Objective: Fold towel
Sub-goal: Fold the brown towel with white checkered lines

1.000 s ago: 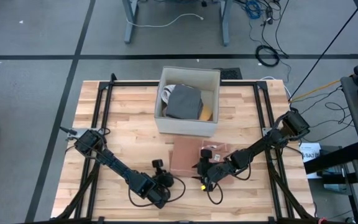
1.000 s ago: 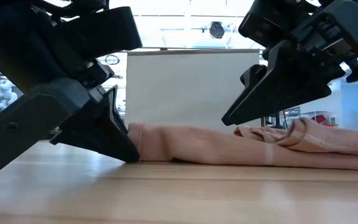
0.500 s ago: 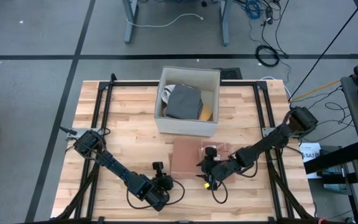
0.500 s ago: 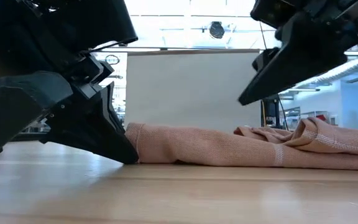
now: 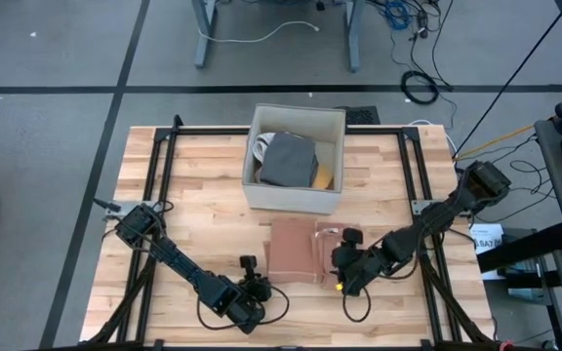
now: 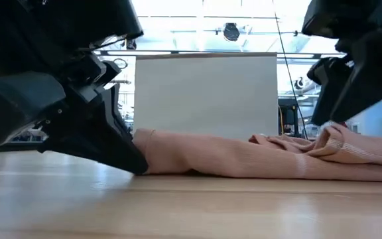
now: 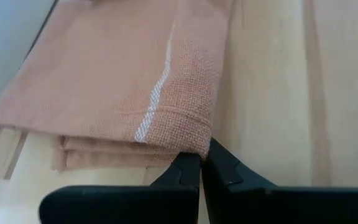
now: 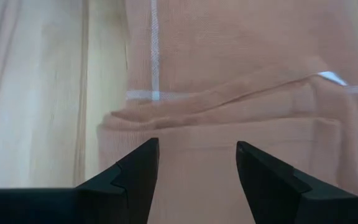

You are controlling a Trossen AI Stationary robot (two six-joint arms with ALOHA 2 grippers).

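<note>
A pink-brown towel (image 5: 293,250) with a white stripe lies folded in several layers on the wooden table, in front of the box; its right part is rumpled (image 6: 323,143). My left gripper (image 7: 202,163) is shut at the towel's near left corner, low on the table (image 6: 136,164). My right gripper (image 8: 197,165) hovers open above the towel's right part (image 8: 229,74), clear of the cloth, its fingers slanting down (image 5: 344,261). My left gripper has the very tip of the towel's near left corner (image 7: 199,148) between its two shut fingertips, only at their free ends. The fingers come slanting down from the table's near left. How many layers they hold I cannot tell. The towel lies flat on the table.
A white box (image 5: 254,185) holding a grey cloth and other things stands at the table's far middle, just behind the towel. Black frame rails (image 5: 159,166) run along the table's left, right and far sides. Bare wood lies to the left of the towel.
My right gripper has risen off the towel and drawn back toward the table's right edge, tipping its fingers as it went. The towel stays where it lay, its rumpled right part still beneath my right gripper.
</note>
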